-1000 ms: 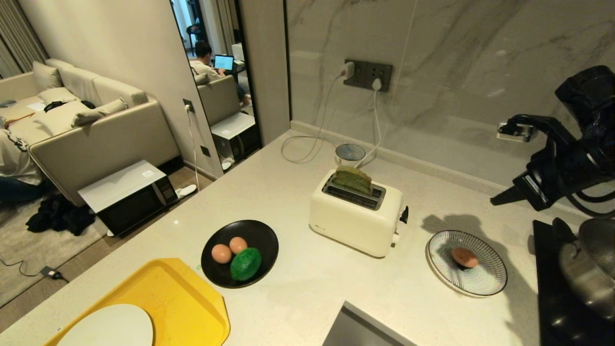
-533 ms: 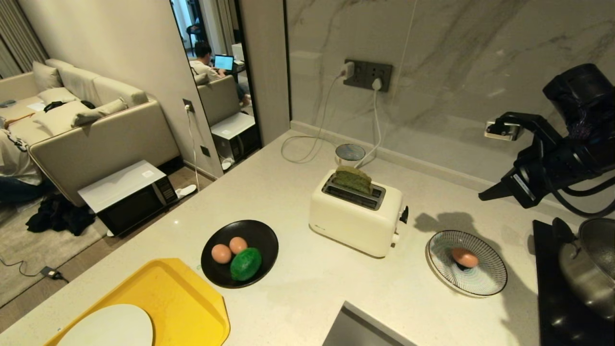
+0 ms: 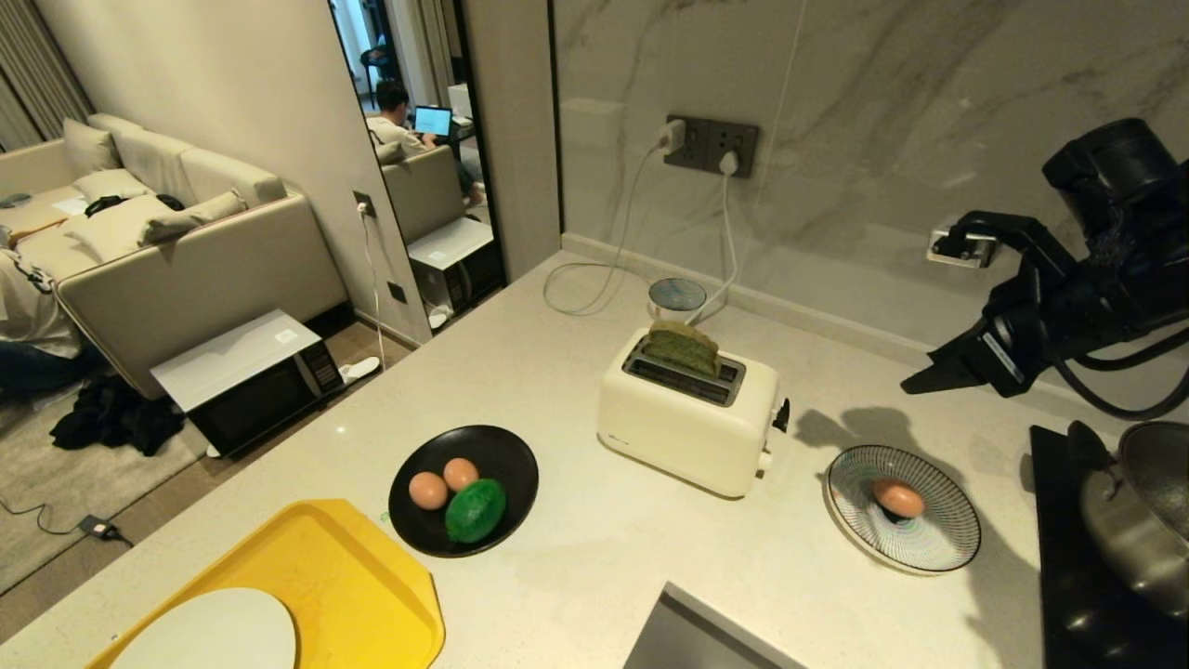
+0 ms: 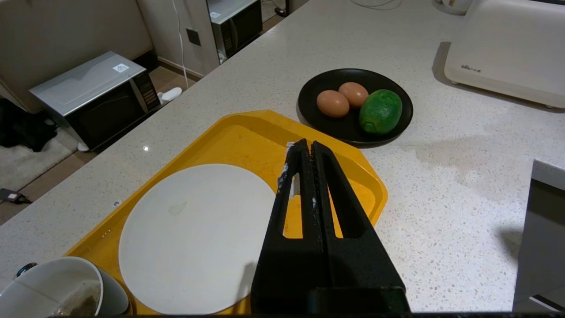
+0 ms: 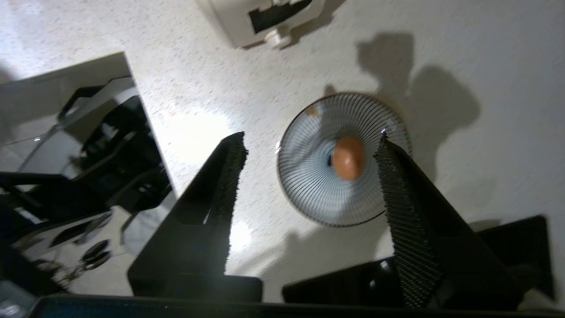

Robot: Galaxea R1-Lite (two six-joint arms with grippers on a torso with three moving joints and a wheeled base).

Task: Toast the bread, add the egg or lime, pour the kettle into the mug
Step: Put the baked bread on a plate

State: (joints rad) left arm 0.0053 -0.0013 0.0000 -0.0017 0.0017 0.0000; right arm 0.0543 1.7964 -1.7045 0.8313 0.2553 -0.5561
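Sitting alone at the centre of a striped plate [image 3: 947, 544] on the right side of the bench [image 3: 576, 576], the egg [image 3: 898, 498] is the piece that asks for the gentlest touch: it looks light, smooth and round, so it would likely roll or slip under a slanted pinch, and its shell would crack if squeezed hard. The safest hold is probably across its short middle, pads on opposite sides, coming straight down. In the right wrist view the egg [image 5: 348, 157] lies between the two spread fingers [image 5: 220, 194], well below them and untouched. The right hand [image 3: 929, 381] hangs above and beyond the plate, released and carrying nothing. To the left stands the cream toaster [image 3: 687, 423] with the bread [image 3: 683, 346] poking out of its far slot; the slice looks soft and light, best taken by its upper edge. Further left, a black dish [image 3: 506, 455] holds two more eggs and the lime [image 3: 475, 509], which looks firmer and less fragile. The left hand [image 4: 302, 148] hovers clenched and empty over a yellow tray [image 4: 247, 132] at the near left.
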